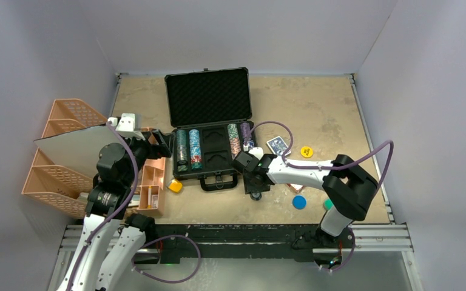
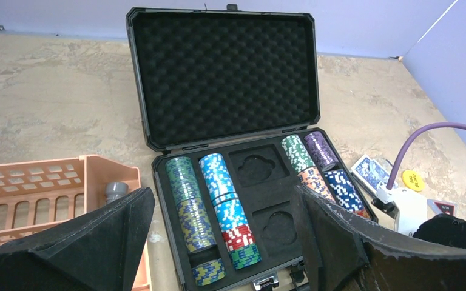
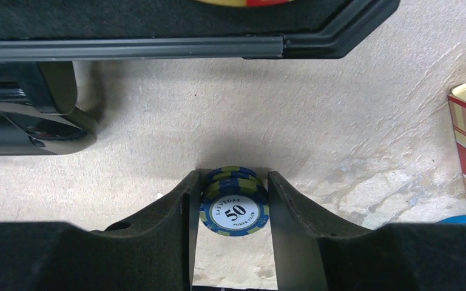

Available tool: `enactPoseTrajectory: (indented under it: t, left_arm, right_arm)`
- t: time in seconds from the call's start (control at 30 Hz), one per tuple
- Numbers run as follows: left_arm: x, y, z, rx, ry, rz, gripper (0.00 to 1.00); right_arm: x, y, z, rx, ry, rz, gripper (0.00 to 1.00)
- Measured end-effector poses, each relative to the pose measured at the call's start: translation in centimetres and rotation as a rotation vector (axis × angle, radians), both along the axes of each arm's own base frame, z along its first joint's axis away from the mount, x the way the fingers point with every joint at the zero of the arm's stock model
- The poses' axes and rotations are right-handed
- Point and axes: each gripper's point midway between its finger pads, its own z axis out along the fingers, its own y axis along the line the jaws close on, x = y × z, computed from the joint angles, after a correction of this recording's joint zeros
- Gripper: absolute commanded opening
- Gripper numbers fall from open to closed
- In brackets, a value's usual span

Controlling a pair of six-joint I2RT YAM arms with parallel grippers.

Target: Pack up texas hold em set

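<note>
Top external view gives the sandy, mottled counter (image 1: 321, 103) carrying the black hard briefcase (image 1: 208, 97). It lies open in the middle, lid propped toward the far wall so the foam tray faces the arms for loading. Egg-crate foam lines the lid. The tray's grooves hold ribbed, multicoloured chip stacks (image 2: 185, 200) lying on their sides at left and right, and two scalloped recesses between them sit bare, likely meant for the decks. The left pincer (image 2: 223, 193) hangs released and wide before the case, gripping nothing. The right pincer (image 3: 233, 177) is clenched on a short stack of blue chips (image 3: 235, 212), pads against their rims, on the counter just outside the case's near edge beside the handle (image 1: 216, 180); a rim grip suits flat discs. A blue deck (image 1: 278, 144) and a yellow button (image 1: 306, 151) lie loose to the case's right.
</note>
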Motion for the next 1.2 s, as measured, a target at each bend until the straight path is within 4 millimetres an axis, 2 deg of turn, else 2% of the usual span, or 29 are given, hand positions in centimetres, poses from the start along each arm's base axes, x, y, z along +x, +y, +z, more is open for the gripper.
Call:
enactPoseTrajectory:
  t: [0.4, 0.7, 1.0, 1.2]
  left_arm:
    - [0.0, 0.1, 0.0, 0.0, -0.002, 0.005, 0.87]
    - [0.0, 0.2, 0.1, 0.0, -0.003, 0.009, 0.87]
    - [0.0, 0.2, 0.1, 0.0, -0.003, 0.009, 0.87]
    - [0.0, 0.2, 0.1, 0.0, -0.003, 0.011, 0.87]
  right_arm:
    - [-0.2, -0.4, 0.0, -0.008, 0.004, 0.003, 0.63]
    - [-0.5, 0.1, -0.1, 0.014, 0.022, 0.02, 0.63]
    - [-1.0, 0.1, -0.2, 0.021, 0.041, 0.069, 0.57]
    - [-1.2, 0.0, -0.3, 0.014, 0.053, 0.117, 0.6]
